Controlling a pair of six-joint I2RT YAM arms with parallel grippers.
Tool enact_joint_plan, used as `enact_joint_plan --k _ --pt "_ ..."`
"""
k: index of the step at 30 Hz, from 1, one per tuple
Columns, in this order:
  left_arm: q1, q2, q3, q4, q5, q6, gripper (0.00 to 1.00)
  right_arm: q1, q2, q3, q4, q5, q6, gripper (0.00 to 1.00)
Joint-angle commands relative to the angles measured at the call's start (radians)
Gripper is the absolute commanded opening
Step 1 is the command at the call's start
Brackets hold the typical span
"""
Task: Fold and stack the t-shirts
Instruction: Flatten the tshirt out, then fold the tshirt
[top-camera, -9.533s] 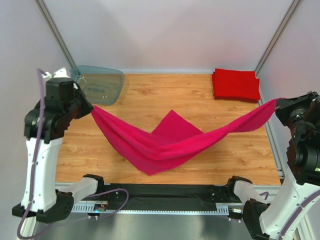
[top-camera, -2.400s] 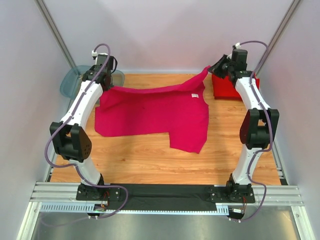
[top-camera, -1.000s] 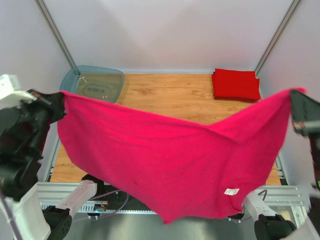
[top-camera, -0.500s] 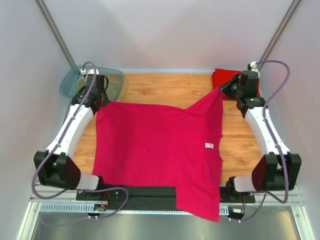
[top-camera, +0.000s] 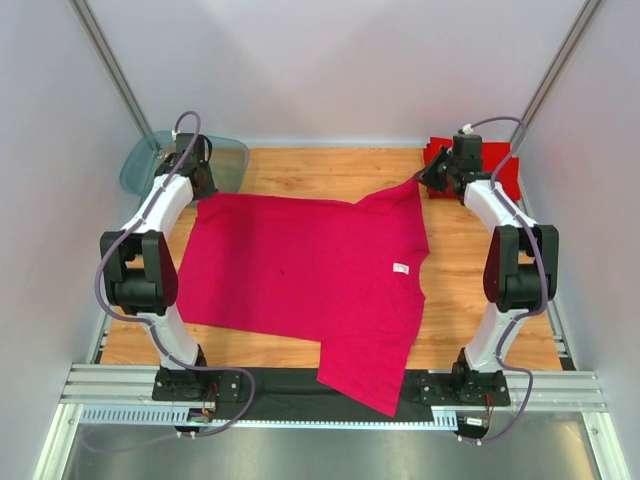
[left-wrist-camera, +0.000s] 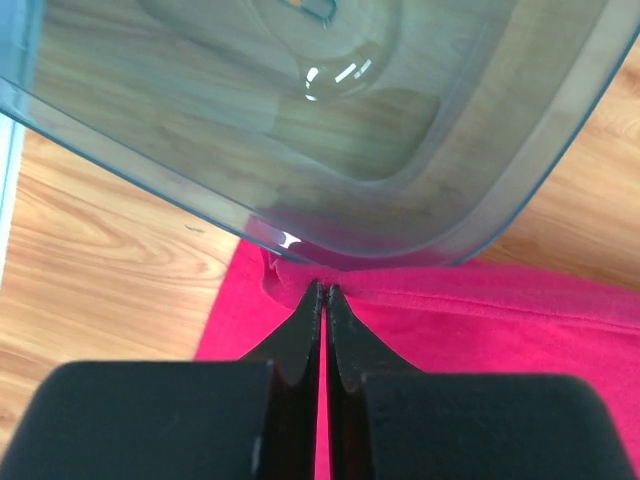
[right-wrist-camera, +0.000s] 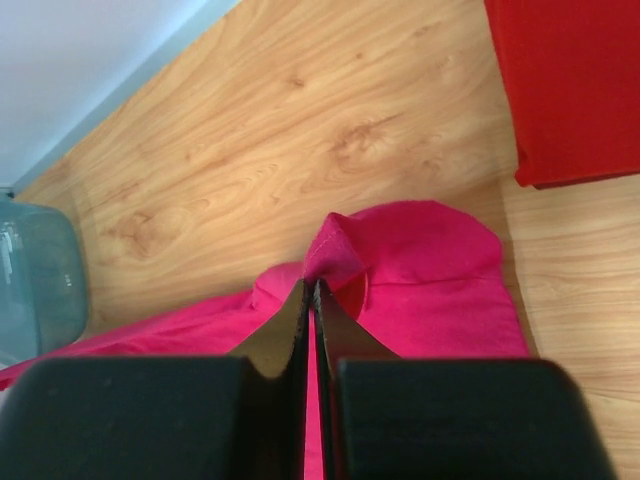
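We see a magenta-pink t-shirt (top-camera: 310, 270) with a small white label (top-camera: 400, 268), a stack of brighter red t-shirts (right-wrist-camera: 570, 80), a translucent blue-grey tub (top-camera: 138, 165) (the wood tints greenish through it), and a light brown table (top-camera: 455, 300) with darker wood grain.

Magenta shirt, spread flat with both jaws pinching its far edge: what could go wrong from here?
1. A near corner of the magenta shirt overhangs the table onto the black rail; dragging it could snag there.
2. The left jaws pinch cloth right against the tub; lifting could knock it.
3. The right jaws hold a raised fold close to the red folded stack; a wide swing may disturb it.
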Motion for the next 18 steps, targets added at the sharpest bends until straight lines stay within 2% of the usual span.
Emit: enact_joint_plan --k 1,13,18 --pt "0.012 -0.024 0.05 0.008 0.001 0.061 0.0 0.001 -0.063 0.091 -0.107 -0.041 -0.006 0.0" --pt "0.015 -0.093 -0.03 -0.016 -0.07 0.164 0.0 0.002 -0.348 -0.047 -0.5 -0.072 -0.021 0.0" --pt "0.015 -0.12 -0.093 0.034 -0.096 0.201 0.0 0.001 -0.404 -0.149 -0.568 -0.1 -0.034 0.0"
